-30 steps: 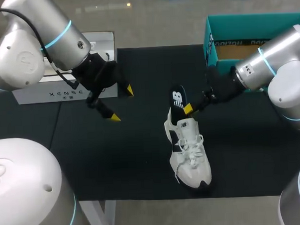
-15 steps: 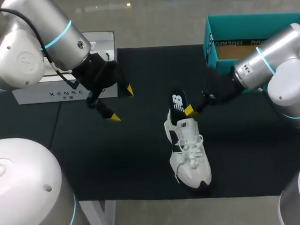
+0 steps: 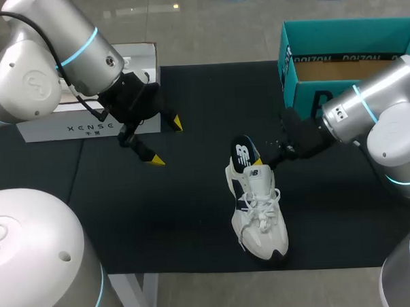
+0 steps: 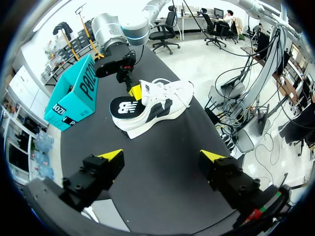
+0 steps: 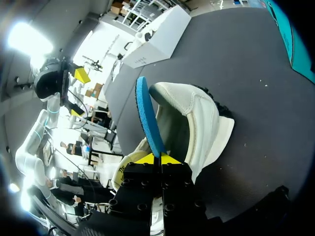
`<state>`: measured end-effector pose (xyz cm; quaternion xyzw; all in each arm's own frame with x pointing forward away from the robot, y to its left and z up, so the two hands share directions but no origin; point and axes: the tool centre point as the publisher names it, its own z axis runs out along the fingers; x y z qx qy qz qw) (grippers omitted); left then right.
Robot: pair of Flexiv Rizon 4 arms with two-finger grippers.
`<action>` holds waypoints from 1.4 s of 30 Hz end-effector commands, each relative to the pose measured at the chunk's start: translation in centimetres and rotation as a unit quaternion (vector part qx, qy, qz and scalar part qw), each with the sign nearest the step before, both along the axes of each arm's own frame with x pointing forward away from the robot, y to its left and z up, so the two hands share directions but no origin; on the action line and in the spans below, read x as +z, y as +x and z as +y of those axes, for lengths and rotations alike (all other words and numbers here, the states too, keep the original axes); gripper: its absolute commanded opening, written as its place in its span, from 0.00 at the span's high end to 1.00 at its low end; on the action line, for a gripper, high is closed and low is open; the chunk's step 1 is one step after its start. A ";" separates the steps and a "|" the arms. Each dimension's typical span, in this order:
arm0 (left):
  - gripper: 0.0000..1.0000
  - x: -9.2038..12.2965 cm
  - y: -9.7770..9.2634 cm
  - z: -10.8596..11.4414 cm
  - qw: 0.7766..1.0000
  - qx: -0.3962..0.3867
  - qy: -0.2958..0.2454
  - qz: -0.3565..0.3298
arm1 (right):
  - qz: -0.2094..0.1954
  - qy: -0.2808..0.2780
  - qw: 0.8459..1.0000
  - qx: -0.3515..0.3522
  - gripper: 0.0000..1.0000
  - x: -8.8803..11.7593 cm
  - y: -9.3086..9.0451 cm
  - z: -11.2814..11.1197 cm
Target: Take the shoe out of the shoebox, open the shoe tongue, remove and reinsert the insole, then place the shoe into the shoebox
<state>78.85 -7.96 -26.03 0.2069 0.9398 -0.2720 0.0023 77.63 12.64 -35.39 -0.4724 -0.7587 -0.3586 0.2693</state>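
Note:
A white sneaker (image 3: 261, 212) lies on the black mat, toe toward the front edge. A dark insole (image 3: 242, 152) with a white logo stands up out of its heel opening. My right gripper (image 3: 270, 159) is at the heel, shut on that insole. In the right wrist view the insole's blue edge (image 5: 146, 118) rises from between the closed yellow tips of the gripper (image 5: 158, 158), with the shoe's heel collar (image 5: 197, 118) just beyond. My left gripper (image 3: 165, 140) hangs open and empty over the mat, left of the shoe. The left wrist view shows its own gripper (image 4: 162, 156) and, ahead of it, the shoe (image 4: 160, 101).
The open teal shoebox (image 3: 292, 54) stands at the back right, behind my right arm, and also shows in the left wrist view as the shoebox (image 4: 74, 93). A white box (image 3: 47, 130) sits at the back left, beside my left arm.
My right gripper has closed on the insole and shifted slightly down and toward the front; the insole sits a little lower at the heel. The left arm has not moved.

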 end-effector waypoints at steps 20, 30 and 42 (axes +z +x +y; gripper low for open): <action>0.00 0.0 0.0 -0.1 1.000 0.000 0.002 0.000 | -0.033 -0.019 0.999 0.019 0.56 1.5 4.3 0.3; 0.00 0.0 0.0 -0.1 1.000 0.000 0.002 0.000 | -0.032 -0.020 0.999 0.020 1.00 1.2 3.9 0.3; 0.00 0.0 0.0 -0.1 1.000 0.000 0.002 0.000 | 0.002 -0.014 1.000 0.012 1.00 -0.7 1.0 0.9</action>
